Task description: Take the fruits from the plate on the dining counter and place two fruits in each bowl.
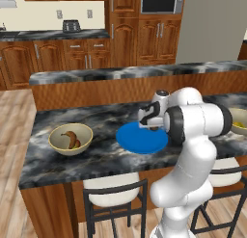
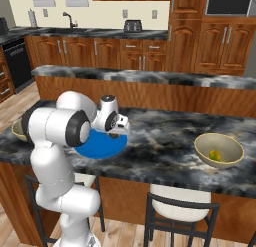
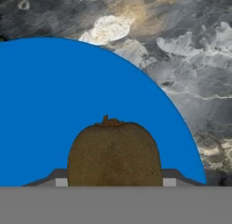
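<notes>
As the arm reaches low over the blue plate (image 1: 140,139) in the left base view, the gripper (image 1: 153,126) hangs at the plate's far right edge, with a scrap of brown just showing beneath it; the left bowl (image 1: 71,138) on the dining counter (image 1: 43,160) holds a brown banana (image 1: 71,138) beside a reddish-orange piece, so that bowl looks filled; the other bowl (image 1: 240,121) peeks out behind the arm at the right edge with something yellow inside. In the right base view the gripper (image 2: 116,134) sits over the plate (image 2: 97,146), placed, I judge, to take the last fruit; the right bowl (image 2: 219,150) stands well apart, holding one yellow-green fruit (image 2: 215,155). In the hand view the dark brown ball (image 3: 114,154), rough-skinned with a small stem nub on top, rests on the plate (image 3: 45,105) between the finger tips; whether they clamp it yet I cannot tell.
</notes>
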